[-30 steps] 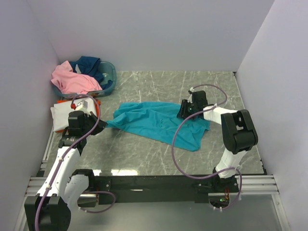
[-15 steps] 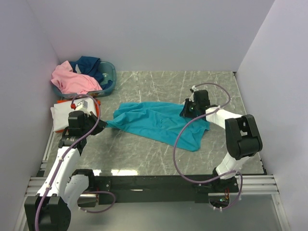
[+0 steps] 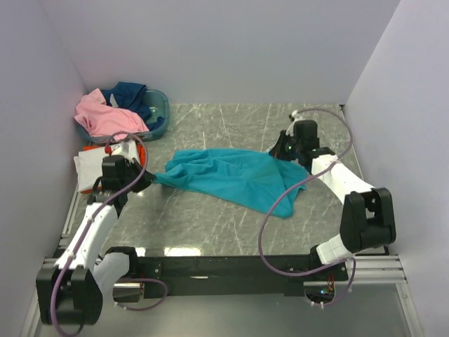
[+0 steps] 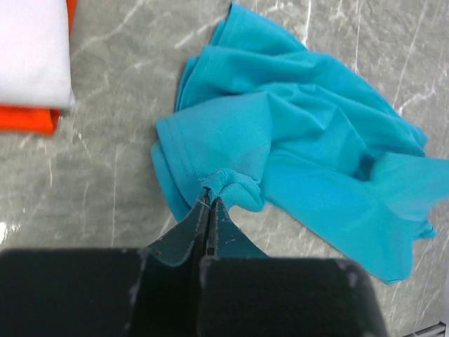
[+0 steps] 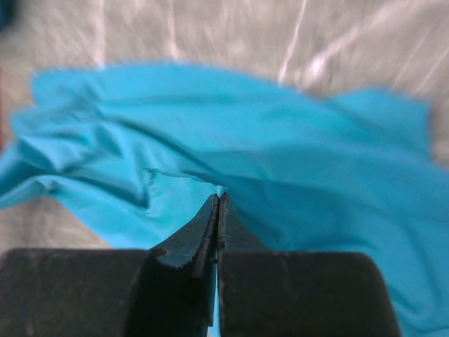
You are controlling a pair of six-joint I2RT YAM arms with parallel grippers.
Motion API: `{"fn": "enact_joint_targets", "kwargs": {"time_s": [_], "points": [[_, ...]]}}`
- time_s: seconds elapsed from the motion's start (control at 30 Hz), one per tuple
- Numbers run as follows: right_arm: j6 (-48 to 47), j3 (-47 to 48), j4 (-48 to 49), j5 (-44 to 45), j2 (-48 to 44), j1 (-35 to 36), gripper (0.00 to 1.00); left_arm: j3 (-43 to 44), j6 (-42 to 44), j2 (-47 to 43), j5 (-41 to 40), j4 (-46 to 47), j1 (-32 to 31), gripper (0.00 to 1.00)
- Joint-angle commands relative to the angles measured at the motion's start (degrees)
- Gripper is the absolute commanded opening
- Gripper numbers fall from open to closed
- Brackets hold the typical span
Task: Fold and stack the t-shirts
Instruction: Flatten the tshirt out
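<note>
A teal t-shirt [image 3: 238, 175] lies crumpled across the middle of the marble table. My left gripper [image 3: 149, 180] is shut on its left edge; the pinched fold of teal cloth [image 4: 228, 179] bunches at the fingertips of the left gripper [image 4: 208, 200]. My right gripper [image 3: 280, 151] is shut on the shirt's far right part, and the cloth [image 5: 280, 154] hangs stretched from the tips of the right gripper [image 5: 218, 199]. A white t-shirt [image 3: 88, 168] lies folded on an orange one [image 3: 95, 148] at the left. Pink [image 3: 105, 116] and navy [image 3: 130, 95] shirts fill the basket.
The oval blue-grey basket [image 3: 163, 112] stands in the far left corner. Walls close in the table on the left, back and right. In the left wrist view, the white shirt [image 4: 35, 49] and orange shirt [image 4: 28, 119] lie left of the teal one.
My right gripper closed on the teal shirt and moved up, lifting the cloth. The left gripper kept its hold and shifted slightly.
</note>
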Motion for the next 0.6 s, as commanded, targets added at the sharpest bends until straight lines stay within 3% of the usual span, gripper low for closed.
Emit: {"fn": "enact_joint_targets", "kwargs": {"time_s": [0.0,0.33,0.57], "points": [[-1.7,7.1,-2.7,1.8,-6.1,-1.9,0.00,8.0,0.5,5.2,-1.2,6.3,-0.2,0.00],[-3.9,21.9,-6.0,6.9,-19.1,-4.5,0.00,36.4,2.1,21.9,3.4,6.6,-0.2,0.01],[-9.5,29.4,-3.6,10.3,-29.6,-4.4,0.00,48.6,4.1,19.9,9.2,7.5,-0.3,0.00]]}}
